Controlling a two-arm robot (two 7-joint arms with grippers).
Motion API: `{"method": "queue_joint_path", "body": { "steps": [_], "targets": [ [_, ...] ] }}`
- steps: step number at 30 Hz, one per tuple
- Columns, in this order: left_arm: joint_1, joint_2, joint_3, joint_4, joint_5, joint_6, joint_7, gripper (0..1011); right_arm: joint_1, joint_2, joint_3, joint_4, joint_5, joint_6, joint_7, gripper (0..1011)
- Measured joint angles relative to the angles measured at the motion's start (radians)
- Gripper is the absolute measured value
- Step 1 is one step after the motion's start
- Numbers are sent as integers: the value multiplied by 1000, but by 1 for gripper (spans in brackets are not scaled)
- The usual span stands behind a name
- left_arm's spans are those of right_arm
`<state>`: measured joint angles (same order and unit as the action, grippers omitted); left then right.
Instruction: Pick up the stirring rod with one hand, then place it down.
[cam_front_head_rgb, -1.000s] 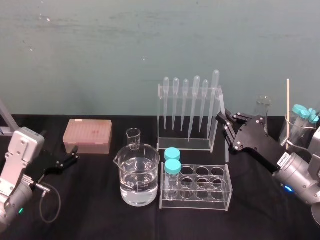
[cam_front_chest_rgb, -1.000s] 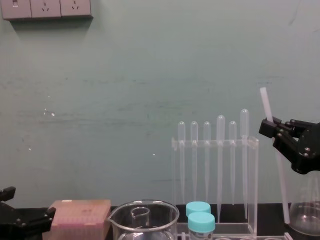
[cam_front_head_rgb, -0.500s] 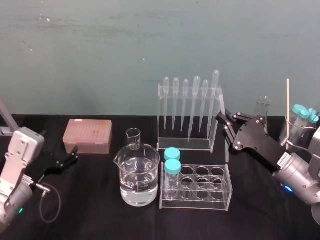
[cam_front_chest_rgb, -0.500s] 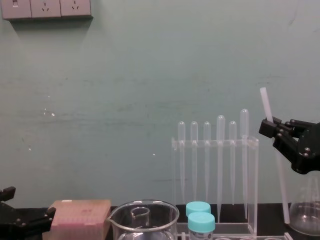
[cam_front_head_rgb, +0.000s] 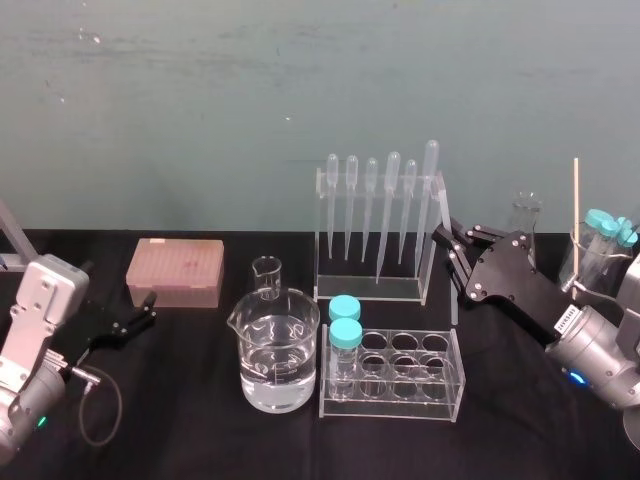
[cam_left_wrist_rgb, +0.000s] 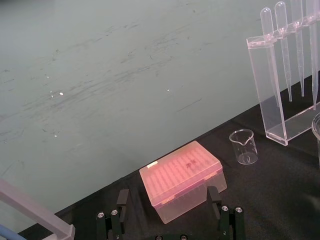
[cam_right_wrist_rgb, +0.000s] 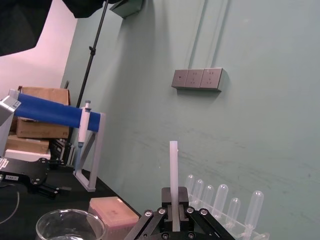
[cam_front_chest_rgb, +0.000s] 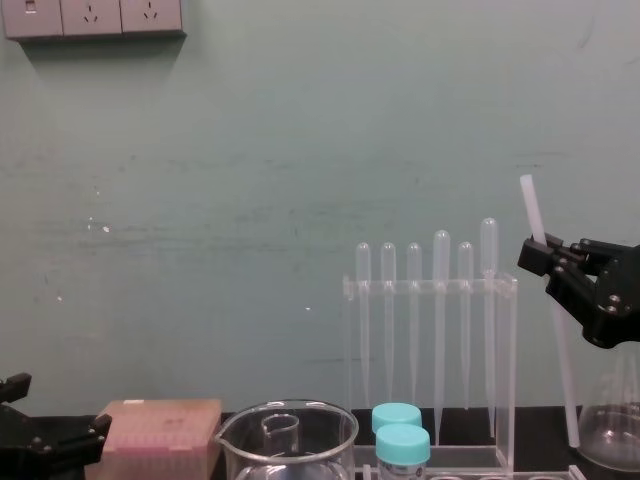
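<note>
Head view: the right gripper has its jaws clamped on the stirring rod, near upright beside the pipette rack; the left gripper sits parked low. Chest view: the rod runs above and below the jaws, slightly tilted. Right wrist view: the rod rises from between the pinching jaws. Left wrist view: left jaws apart, a pink box ahead of them

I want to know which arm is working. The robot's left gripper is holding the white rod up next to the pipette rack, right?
Not quite: it is the right gripper that is shut on the stirring rod, holding it up next to the pipette rack. The chest view shows this. The left gripper is open, low by the pink box.
</note>
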<state>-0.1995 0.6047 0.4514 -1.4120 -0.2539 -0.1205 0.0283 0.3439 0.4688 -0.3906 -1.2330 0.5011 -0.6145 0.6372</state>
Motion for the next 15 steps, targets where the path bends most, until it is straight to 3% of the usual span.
{"method": "queue_joint_path", "body": {
  "steps": [15],
  "targets": [
    [0, 0, 0, 0, 0, 0, 0, 1000, -35, 15, 30, -55, 11, 18, 42, 68]
  ]
}}
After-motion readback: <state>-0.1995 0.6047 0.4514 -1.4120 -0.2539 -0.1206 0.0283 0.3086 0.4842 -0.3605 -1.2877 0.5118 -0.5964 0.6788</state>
